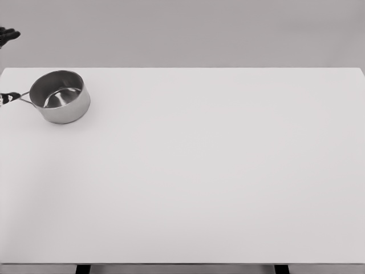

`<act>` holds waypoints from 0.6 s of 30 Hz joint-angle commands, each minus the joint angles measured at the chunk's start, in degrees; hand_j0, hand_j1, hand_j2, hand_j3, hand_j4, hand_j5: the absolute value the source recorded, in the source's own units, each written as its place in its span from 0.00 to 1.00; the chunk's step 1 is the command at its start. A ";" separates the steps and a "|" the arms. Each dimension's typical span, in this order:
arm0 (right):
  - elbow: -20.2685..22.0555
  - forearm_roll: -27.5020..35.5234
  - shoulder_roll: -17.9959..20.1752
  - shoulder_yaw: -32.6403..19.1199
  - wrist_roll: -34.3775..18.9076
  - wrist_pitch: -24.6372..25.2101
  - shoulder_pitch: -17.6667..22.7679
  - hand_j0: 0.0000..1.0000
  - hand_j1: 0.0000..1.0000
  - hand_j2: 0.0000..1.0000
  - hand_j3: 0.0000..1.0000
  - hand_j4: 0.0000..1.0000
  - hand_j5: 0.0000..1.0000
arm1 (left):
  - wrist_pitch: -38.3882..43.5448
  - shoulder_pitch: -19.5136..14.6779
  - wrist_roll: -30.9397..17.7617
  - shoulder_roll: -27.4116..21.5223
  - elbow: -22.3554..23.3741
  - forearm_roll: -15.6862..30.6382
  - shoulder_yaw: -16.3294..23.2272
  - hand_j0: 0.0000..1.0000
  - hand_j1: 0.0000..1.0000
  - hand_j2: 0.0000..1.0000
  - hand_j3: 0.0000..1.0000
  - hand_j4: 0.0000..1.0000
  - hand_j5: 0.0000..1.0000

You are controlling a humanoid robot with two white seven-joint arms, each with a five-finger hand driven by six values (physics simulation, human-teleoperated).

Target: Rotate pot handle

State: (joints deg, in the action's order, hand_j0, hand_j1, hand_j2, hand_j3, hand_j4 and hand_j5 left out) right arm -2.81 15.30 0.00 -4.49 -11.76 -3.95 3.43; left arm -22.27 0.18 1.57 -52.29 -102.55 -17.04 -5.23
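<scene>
The white table (205, 182) spans the view; the stainless saucepan (60, 97) sits upright at its far left corner, rigid, probably light and slick-walled; its handle (11, 97) points left, running off frame, the best place to hold; a dark hand (8, 35) shows at the upper left edge, its fingers' state unclear; no writing is readable.

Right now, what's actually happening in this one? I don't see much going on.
Not much is being handled. A steel pot sits upright and empty near the far left corner of the white table, its handle pointing left toward the picture's edge. Nothing is gripping it. A dark shape shows at the upper left edge, above and apart from the pot; whether it is a hand I cannot tell. Neither arm is clearly in view.
</scene>
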 commanded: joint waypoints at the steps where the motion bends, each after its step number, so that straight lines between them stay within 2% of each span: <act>1: 0.00 -0.01 0.00 0.00 -0.01 0.00 0.00 1.00 1.00 1.00 1.00 1.00 1.00 | -12.73 0.00 0.89 0.70 -0.81 3.24 -0.66 1.00 1.00 1.00 1.00 1.00 1.00; 4: 0.00 -0.01 0.00 0.00 -0.10 0.00 0.00 1.00 1.00 1.00 1.00 1.00 1.00 | -12.73 -0.26 0.54 5.44 -0.81 3.24 5.93 1.00 1.00 1.00 1.00 1.00 1.00; 8: 0.00 -0.01 0.00 0.00 -0.01 0.00 0.00 1.00 1.00 1.00 1.00 1.00 1.00 | -12.73 0.88 0.36 7.82 -0.81 3.24 9.88 1.00 1.00 1.00 1.00 1.00 1.00; 9: 0.00 -0.01 0.00 0.00 -0.01 0.00 0.00 1.00 1.00 1.00 1.00 1.00 1.00 | -12.73 1.05 0.27 8.96 -0.72 3.16 9.97 1.00 1.00 1.00 1.00 1.00 1.00; 11: 0.00 -0.01 0.00 0.00 -0.01 0.00 0.00 1.00 1.00 1.00 1.00 1.00 1.00 | -12.73 3.95 0.10 9.31 -0.72 3.15 10.50 1.00 1.00 1.00 1.00 1.00 1.00; 18: 0.00 -0.01 0.00 0.00 -0.01 0.00 0.00 1.00 1.00 1.00 1.00 1.00 1.00 | -12.73 4.04 -1.48 9.05 -0.72 2.98 10.50 1.00 1.00 1.00 1.00 1.00 1.00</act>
State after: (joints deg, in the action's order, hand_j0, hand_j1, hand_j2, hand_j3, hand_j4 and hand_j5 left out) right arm -2.81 15.30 0.00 -4.48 -11.76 -3.96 3.43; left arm -34.96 4.22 0.67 -43.12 -103.26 -14.36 5.20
